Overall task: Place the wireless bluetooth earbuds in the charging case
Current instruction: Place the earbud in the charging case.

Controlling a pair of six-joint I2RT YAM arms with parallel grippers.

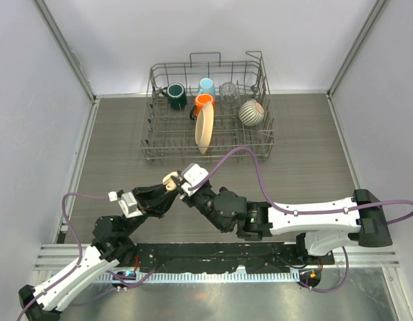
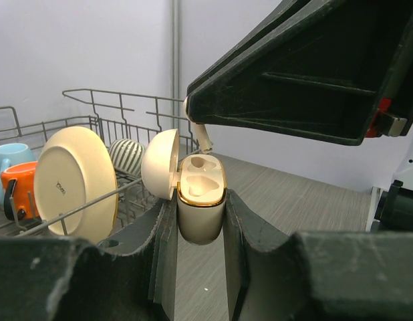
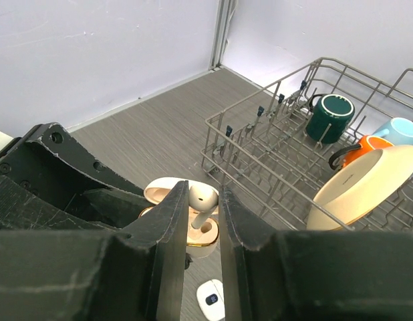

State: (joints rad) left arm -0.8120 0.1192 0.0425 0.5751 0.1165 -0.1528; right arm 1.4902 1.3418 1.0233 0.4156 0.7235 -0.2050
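Note:
My left gripper [image 2: 200, 200] is shut on the charging case [image 2: 201, 214], a cream rounded case with a gold rim. It is held upright above the table with its lid [image 2: 160, 164] swung open to the left. Both moulded sockets show bare. My right gripper [image 3: 203, 192] is shut on one of the wireless bluetooth earbuds [image 3: 202, 198], white, stem pointing down just over the case [image 3: 205, 238]. From the left wrist, only the stem [image 2: 203, 137] shows under the right gripper's black body. From above, the case [image 1: 171, 180] sits between both grippers at mid-table.
A wire dish rack [image 1: 260, 144] stands at the back with a cream plate [image 1: 204, 128], a green mug [image 1: 176, 95], an orange mug [image 1: 204, 101], a blue mug and a striped bowl [image 1: 251, 112]. A small white object [image 3: 211, 299] lies on the table below my right gripper.

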